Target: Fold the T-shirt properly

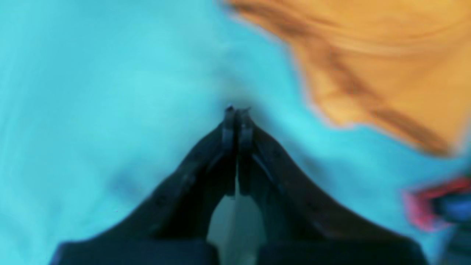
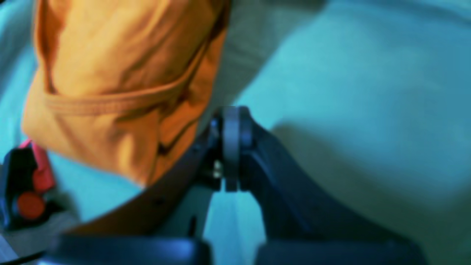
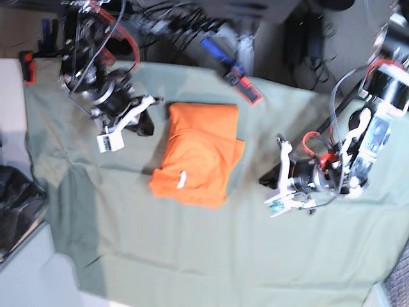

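Both end effectors are seen closed and empty: the left end effector (image 1: 237, 110) has its jaws pressed together over the green cloth (image 3: 192, 256), just beside the T-shirt (image 3: 199, 160), and the right end effector (image 2: 230, 114) is also shut, with the orange fabric close at its side but not gripped. In the base view the T-shirt is lying near the middle of the bench, on the cloth, between the two arms, already folded into a compact, slightly uneven packet. It is judged to be light, soft and limp, so it will sag and unfold if it is lifted by one point; an outer folded edge or a corner is probably the best place to be pinched. A small white tag (image 3: 182, 180) is visible at its near edge, but no writing or brand can be read.
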